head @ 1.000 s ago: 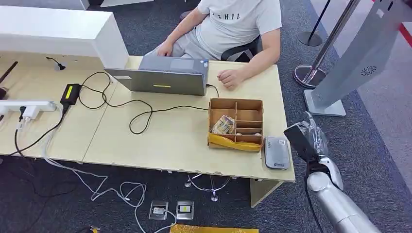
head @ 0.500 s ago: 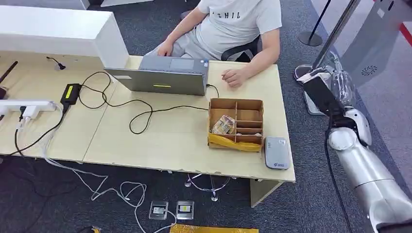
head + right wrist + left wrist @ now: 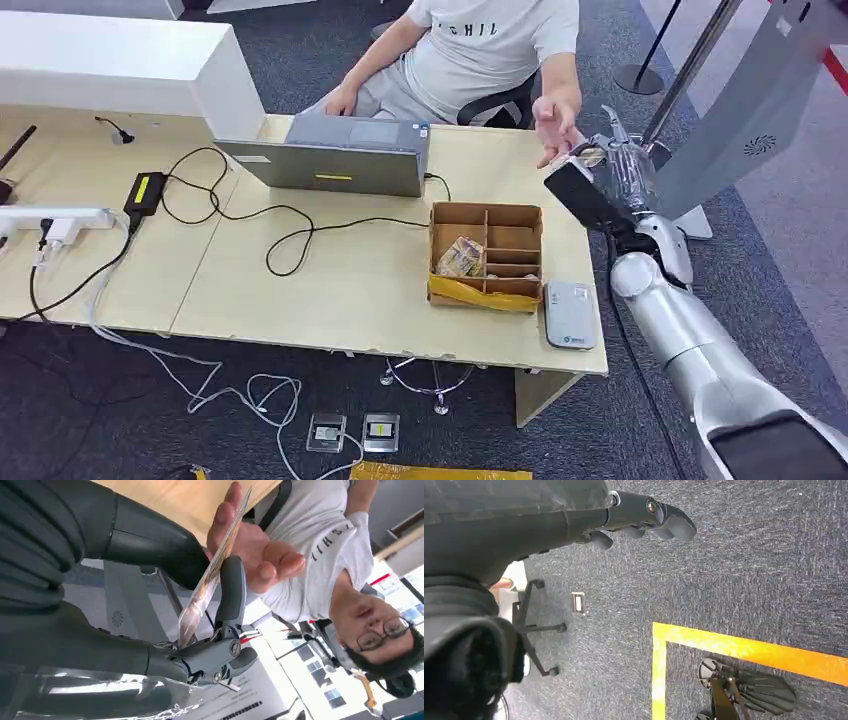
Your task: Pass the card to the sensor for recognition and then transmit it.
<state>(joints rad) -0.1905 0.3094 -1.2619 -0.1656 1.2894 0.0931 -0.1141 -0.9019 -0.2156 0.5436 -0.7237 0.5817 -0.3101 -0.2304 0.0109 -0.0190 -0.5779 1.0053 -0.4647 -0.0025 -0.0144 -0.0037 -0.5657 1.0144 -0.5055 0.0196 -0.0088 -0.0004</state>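
Grey carpet runs under a pale wooden desk (image 3: 330,290), where a person (image 3: 480,50) in a white shirt sits behind a laptop (image 3: 335,160). Black cables (image 3: 290,225) trail from the laptop across the desk to a power strip (image 3: 60,220). A cardboard box (image 3: 487,255) with dividers stands near the desk's right end, and just beside it, at the front edge, lies the grey sensor (image 3: 569,314).

Raised over the far right corner of the desk, the right hand (image 3: 610,175) pinches the card (image 3: 212,575) between thumb and a finger; the card is thin, glossy and seen nearly edge-on in the right wrist view. The person's hand (image 3: 255,555) is open, palm up, right at the card, its fingers touching or almost touching the card's far end. Card and sensor are well apart.

Hanging over the carpet near a yellow floor line (image 3: 744,647), the left hand (image 3: 644,517) has its fingers stretched out and holds nothing
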